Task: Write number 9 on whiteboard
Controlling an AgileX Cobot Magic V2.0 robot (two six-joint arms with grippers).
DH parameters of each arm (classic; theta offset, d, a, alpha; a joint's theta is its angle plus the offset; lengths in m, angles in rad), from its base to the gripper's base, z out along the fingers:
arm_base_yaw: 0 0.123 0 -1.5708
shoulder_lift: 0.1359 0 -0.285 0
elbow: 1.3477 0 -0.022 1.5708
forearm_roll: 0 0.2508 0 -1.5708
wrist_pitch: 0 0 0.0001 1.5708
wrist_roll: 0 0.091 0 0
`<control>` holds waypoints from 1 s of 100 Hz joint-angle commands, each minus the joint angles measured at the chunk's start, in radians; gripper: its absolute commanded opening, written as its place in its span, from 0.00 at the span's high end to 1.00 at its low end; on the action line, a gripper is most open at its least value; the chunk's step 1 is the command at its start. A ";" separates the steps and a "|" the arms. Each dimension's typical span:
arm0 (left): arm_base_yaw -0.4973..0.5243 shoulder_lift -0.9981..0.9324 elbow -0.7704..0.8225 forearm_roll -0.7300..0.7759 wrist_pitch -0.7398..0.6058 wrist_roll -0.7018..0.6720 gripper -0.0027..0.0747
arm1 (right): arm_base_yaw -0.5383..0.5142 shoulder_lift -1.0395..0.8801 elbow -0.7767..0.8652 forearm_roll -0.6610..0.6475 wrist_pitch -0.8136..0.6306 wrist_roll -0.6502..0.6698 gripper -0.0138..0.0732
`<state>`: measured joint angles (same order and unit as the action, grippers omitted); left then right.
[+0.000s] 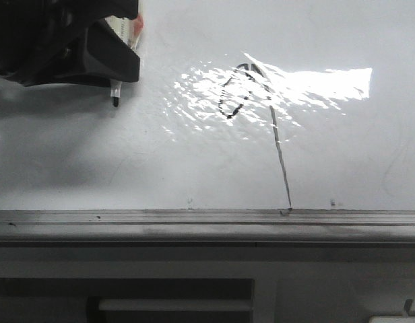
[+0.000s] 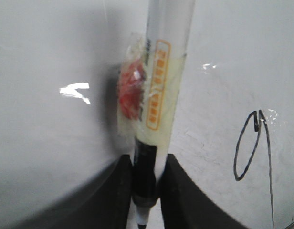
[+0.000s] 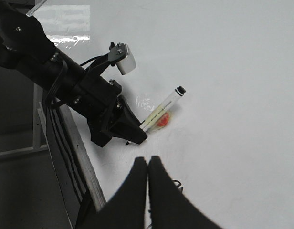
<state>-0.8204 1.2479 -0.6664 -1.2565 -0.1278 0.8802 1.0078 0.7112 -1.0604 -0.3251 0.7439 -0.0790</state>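
The left end effector (image 1: 116, 79) is clamped on one marker (image 2: 159, 95), its two dark fingers (image 2: 183, 191) pressed against the black end of the pale barrel. A red sticker (image 2: 130, 93) under clear tape sits on the barrel just beyond the fingers. In the front view the marker's dark tip points down at the whiteboard (image 1: 93, 155); whether it touches cannot be told.

One number 9 (image 1: 251, 101) is drawn on the board, well apart from this end effector on its right-hand side, partly washed out by a bright glare patch (image 1: 308, 84). Its slanted loop lies at the top and its long tail runs down to the grey edge rail (image 1: 194, 217). Nothing lies between the marker and the figure.

The right end effector (image 3: 148, 191) hangs over the board with its fingers pressed together, holding nothing, the left arm (image 3: 66, 86) beyond it.
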 commanded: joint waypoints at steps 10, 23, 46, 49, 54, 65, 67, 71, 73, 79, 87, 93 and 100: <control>0.010 0.024 -0.010 -0.032 -0.095 -0.006 0.42 | -0.006 -0.001 -0.030 -0.030 -0.068 0.011 0.91; 0.010 0.024 -0.010 -0.034 -0.100 -0.006 0.34 | -0.006 -0.001 -0.030 -0.030 -0.068 0.011 0.91; 0.008 -0.092 -0.018 -0.059 -0.004 -0.006 0.34 | -0.006 -0.033 0.007 -0.032 -0.081 0.011 0.89; 0.003 -0.122 -0.010 -0.053 0.006 -0.006 0.34 | -0.006 -0.052 0.031 -0.035 -0.099 0.013 0.89; -0.014 -0.198 0.009 -0.035 0.006 -0.004 0.34 | -0.006 -0.095 0.086 -0.064 -0.137 0.042 0.89; -0.043 -0.375 0.071 0.025 0.000 -0.004 0.40 | -0.006 -0.237 0.255 -0.230 -0.191 0.223 0.89; -0.046 -0.409 0.084 0.034 0.004 -0.004 0.42 | -0.006 -0.265 0.275 -0.272 -0.194 0.263 0.89; -0.050 -0.478 0.113 0.047 0.009 -0.004 0.51 | -0.006 -0.320 0.343 -0.347 -0.195 0.332 0.89; -0.050 -0.501 0.127 0.046 0.012 -0.004 0.54 | -0.006 -0.338 0.361 -0.369 -0.193 0.350 0.89; -0.050 -0.588 0.161 0.046 0.016 -0.004 0.69 | -0.006 -0.410 0.428 -0.440 -0.190 0.396 0.89; -0.050 -0.695 0.224 0.045 0.016 -0.004 0.98 | -0.006 -0.497 0.500 -0.500 -0.188 0.402 0.89; -0.050 -0.755 0.263 0.049 0.017 -0.002 0.99 | -0.006 -0.556 0.545 -0.504 -0.188 0.402 0.89; -0.050 -0.802 0.309 0.036 0.020 -0.002 0.99 | -0.006 -0.597 0.577 -0.502 -0.188 0.402 0.89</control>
<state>-0.8626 0.4968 -0.3792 -1.2207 -0.0955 0.8802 1.0078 0.1493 -0.4951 -0.7701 0.6309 0.3126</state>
